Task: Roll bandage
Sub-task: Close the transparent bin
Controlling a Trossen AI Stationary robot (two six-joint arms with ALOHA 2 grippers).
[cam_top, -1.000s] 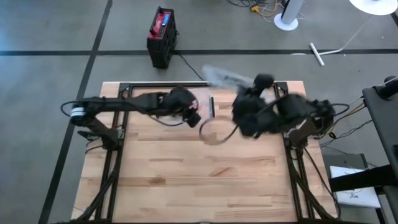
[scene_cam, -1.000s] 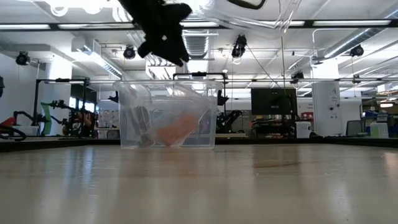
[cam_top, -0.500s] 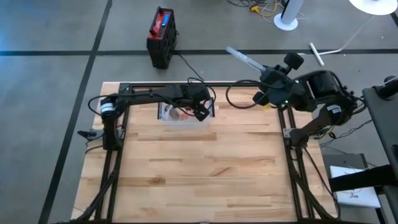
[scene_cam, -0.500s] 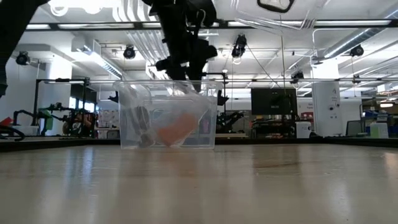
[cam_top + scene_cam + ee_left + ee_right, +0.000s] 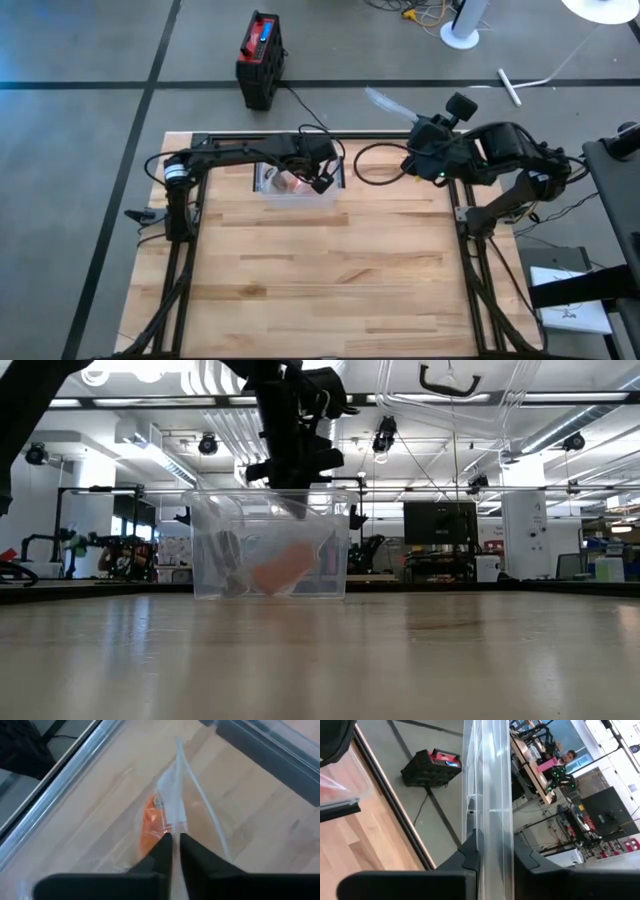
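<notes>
A clear plastic box (image 5: 272, 183) stands open at the table's far edge. In it lies the orange bandage (image 5: 280, 570), tilted, in a clear wrapper. My left gripper (image 5: 322, 183) reaches down into the box's open top (image 5: 298, 508) and is shut on a thin clear flap above the orange roll (image 5: 149, 827). My right gripper (image 5: 428, 135) is up beyond the table's far right corner, shut on the box's clear lid (image 5: 388, 102). The lid also shows high in the low view (image 5: 450, 405). My left gripper pinches a thin clear plastic flap (image 5: 174, 822) between its two fingertips, coming steeply from above. The flap rises from the orange bandage, which stays low in the box. Whether the flap is all wrapper, I cannot tell. My right gripper pinches the clear lid by one edge (image 5: 492, 832) between its two fingers. The lid stands edge-on between them and runs away from the fingers, lifted clear of the table and the box.
A red and black case (image 5: 260, 60) sits on the floor beyond the far edge. Black frame rails (image 5: 300, 137) run along the table's far edge and sides. The wooden tabletop (image 5: 330, 280) nearer than the box is bare.
My left gripper has swung toward the table's far edge, tipped steeply down and sunk into the box's open top. My right gripper has carried the lid away from the box, toward the table's far right corner, and holds it raised there.
</notes>
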